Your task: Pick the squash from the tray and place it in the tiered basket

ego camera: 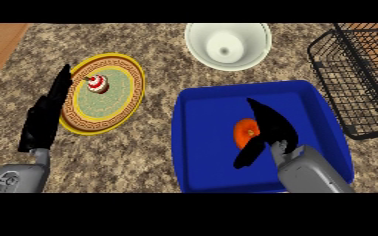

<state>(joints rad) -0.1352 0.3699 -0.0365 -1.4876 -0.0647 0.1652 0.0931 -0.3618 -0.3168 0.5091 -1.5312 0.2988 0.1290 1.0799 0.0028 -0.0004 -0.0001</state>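
One squash [246, 131] in blue tray [214, 111]; right hand [275, 126] straddling it.

Both hands are plain black with no markings. The left hand [44, 115] is a long, narrow shape whose fingers taper to a point. The right hand [275, 127] is a broader dark wedge with a thumb branching off on its own. Each joins a light grey forearm (boxy, with rounded corners) through a short grey wrist piece [41, 156]. The left forearm [21, 177] bears a faint round mark; the right forearm [314, 172] looks plain.
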